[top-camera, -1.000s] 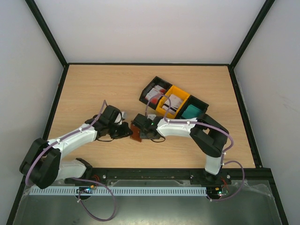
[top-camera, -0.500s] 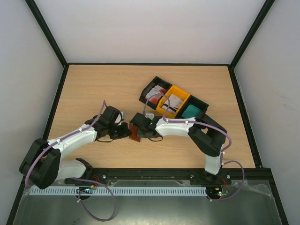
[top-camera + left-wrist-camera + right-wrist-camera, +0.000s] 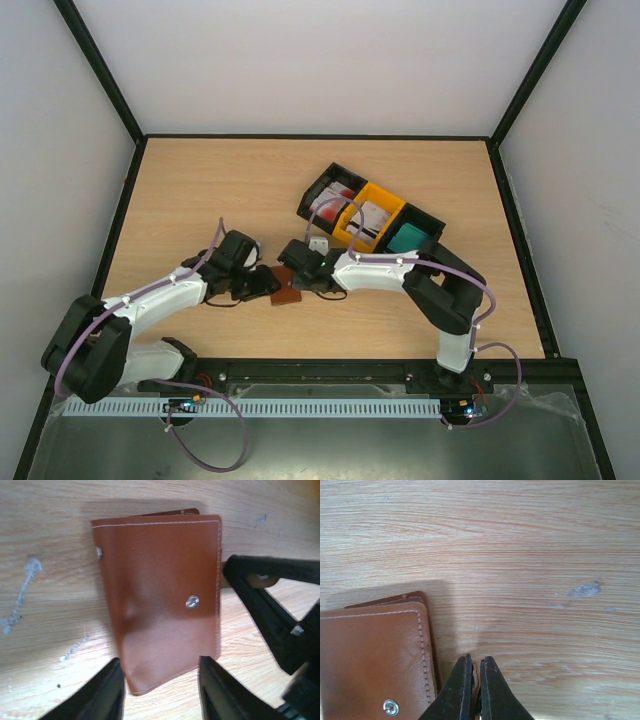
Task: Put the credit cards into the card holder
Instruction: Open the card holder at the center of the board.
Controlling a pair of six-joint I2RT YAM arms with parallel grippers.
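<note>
Wood bench (image 3: 200, 180) | I count one three-compartment tray (image 3: 384, 191) holding credit cards (image 3: 330, 205), right of centre | one card holder (image 3: 160, 600) flat mid-bench | left jaws spread, holder's end between them | right jaws closed on holder's brown strap, just beside holder's edge
</note>
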